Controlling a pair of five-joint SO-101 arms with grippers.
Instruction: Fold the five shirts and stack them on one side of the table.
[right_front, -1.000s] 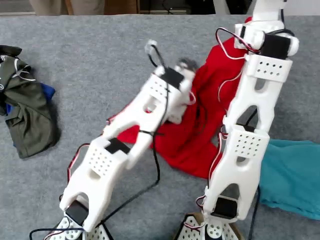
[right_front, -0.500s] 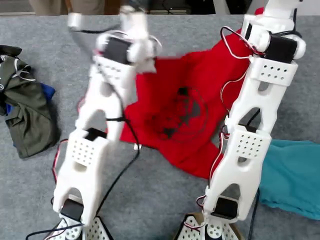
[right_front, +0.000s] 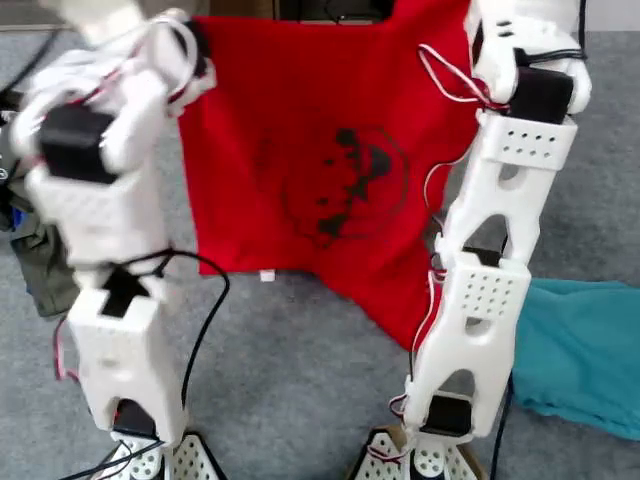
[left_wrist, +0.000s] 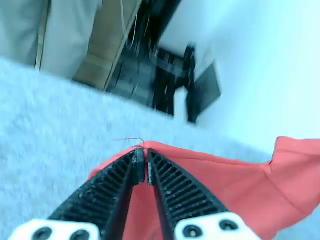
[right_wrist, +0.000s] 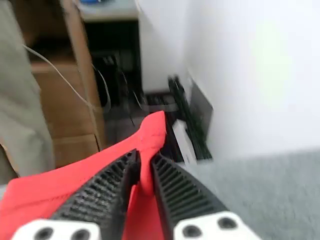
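A red shirt (right_front: 320, 170) with a black print hangs spread out above the grey table, stretched between both raised arms. The left arm (right_front: 100, 200) holds its upper left corner and the right arm (right_front: 505, 200) its upper right corner. In the left wrist view my left gripper (left_wrist: 142, 156) is shut on a red fabric edge (left_wrist: 225, 175). My right gripper (right_wrist: 142, 161) is shut on a fold of the red shirt (right_wrist: 150, 132). The shirt's lower hem trails near the table behind the right arm.
A pile of dark olive and blue clothes (right_front: 45, 255) lies at the table's left edge, partly behind the left arm. A teal shirt (right_front: 580, 350) lies crumpled at the right. Bare grey table (right_front: 300, 400) lies between the arm bases.
The left arm swung from the middle up and out to the left. The red shirt rose from a crumpled heap on the table into a spread hanging sheet. The right arm lifted slightly.
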